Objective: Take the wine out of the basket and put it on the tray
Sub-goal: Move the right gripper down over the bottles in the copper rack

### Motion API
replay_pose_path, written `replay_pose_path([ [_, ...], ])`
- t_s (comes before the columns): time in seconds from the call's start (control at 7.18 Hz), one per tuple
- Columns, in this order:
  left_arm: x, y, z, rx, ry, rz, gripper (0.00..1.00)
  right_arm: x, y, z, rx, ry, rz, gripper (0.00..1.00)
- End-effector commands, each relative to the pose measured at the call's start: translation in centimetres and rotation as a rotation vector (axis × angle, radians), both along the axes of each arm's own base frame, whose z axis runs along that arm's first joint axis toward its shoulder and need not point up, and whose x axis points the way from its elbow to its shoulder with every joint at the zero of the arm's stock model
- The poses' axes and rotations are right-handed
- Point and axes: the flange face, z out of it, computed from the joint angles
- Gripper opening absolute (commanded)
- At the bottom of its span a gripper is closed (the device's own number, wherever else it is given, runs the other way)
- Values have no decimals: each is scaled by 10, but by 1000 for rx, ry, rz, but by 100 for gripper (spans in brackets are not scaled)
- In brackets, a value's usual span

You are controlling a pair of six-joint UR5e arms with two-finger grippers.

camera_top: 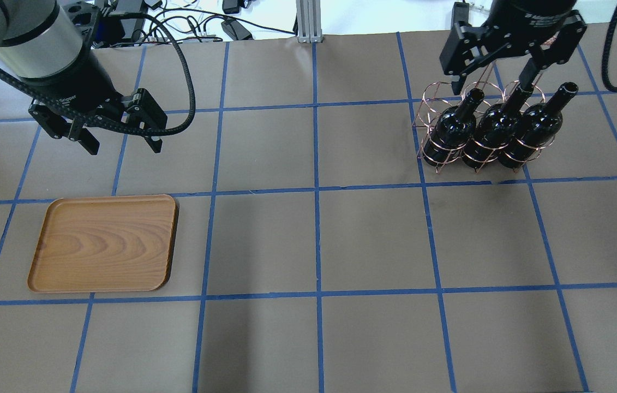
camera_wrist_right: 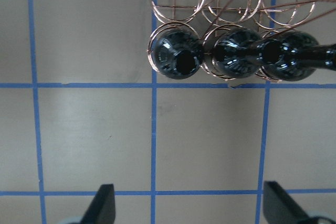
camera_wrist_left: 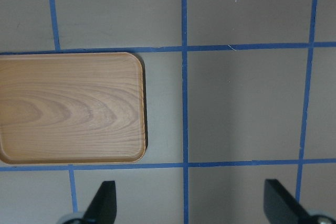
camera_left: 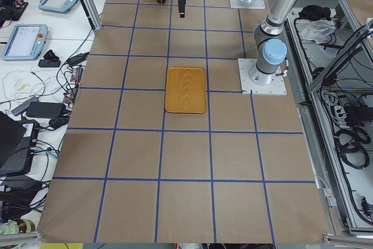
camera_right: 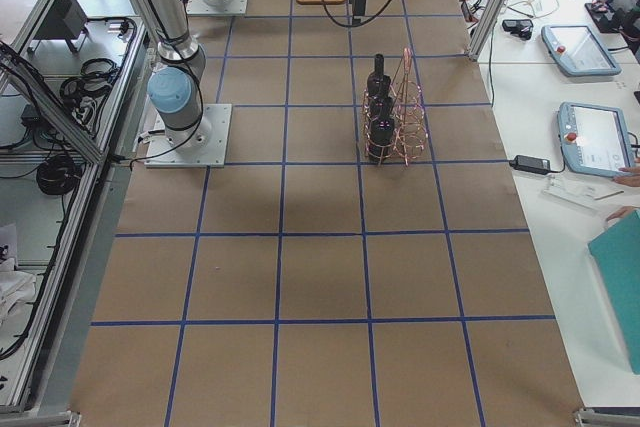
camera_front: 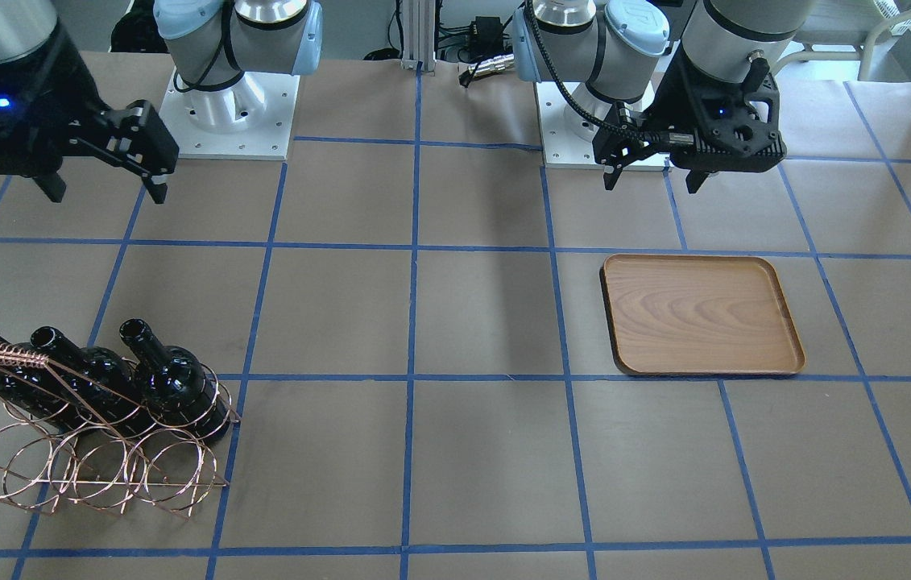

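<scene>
Three glossy black wine bottles stand tilted side by side in the copper wire basket. They also show in the overhead view and from above in the right wrist view. My right gripper is open and empty. It hangs high over the table, on the robot's side of the basket, and touches nothing. The wooden tray lies empty on the other half of the table. My left gripper is open and empty, above the table just beyond the tray's far edge.
The brown table is marked with a blue tape grid. The arm bases stand on white plates at the robot's edge. Cables and an aluminium post lie at the far edge in the overhead view.
</scene>
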Motion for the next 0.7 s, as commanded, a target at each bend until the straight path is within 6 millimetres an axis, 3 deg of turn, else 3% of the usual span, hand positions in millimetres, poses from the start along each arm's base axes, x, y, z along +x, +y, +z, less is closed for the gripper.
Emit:
replay_pose_path([
  [0.0, 0, 0, 0, -1, 0, 0, 100, -51, -48, -34, -77, 20, -31, 100],
  [0.28, 0, 0, 0, -4, 1, 0, 100, -91, -72, -71, -26, 6, -72, 100],
  [0.56, 0, 0, 1, -4, 0, 0, 100, -90, -80, -94, -39, -30, -81, 100],
])
